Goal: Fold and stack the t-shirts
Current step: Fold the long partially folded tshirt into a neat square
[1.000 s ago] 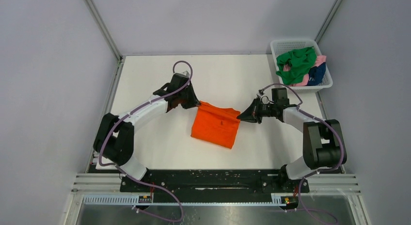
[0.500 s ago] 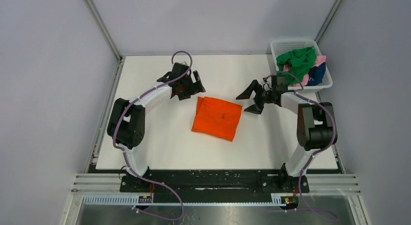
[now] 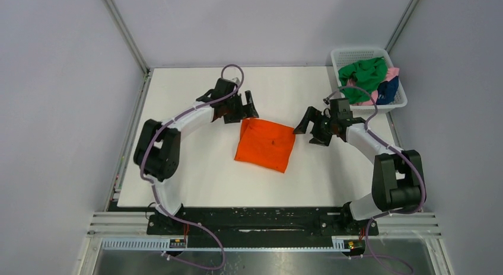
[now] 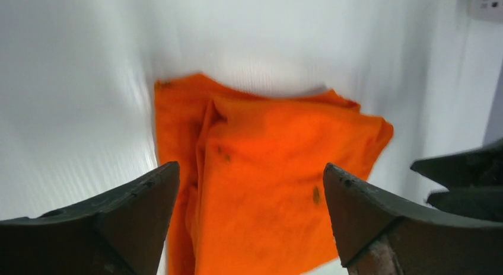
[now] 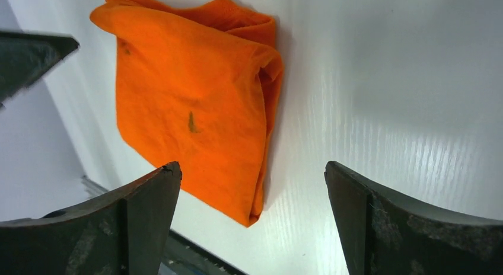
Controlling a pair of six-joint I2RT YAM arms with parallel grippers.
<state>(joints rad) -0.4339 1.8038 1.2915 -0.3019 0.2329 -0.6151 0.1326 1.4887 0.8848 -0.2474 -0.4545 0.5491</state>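
the left gripper stood wide and empty, its dark wedge fingers near the far left corner of the orange t-shirt. the right gripper gaped beside its right edge. that soft, creased square lay flat on the smooth white table.

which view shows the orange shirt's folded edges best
Right wrist: the orange shirt is close and sharp, its layered edge plain along one side. Top external shows the whole shirt, but small. Left wrist shows it blurred, with its lower part running out of frame.
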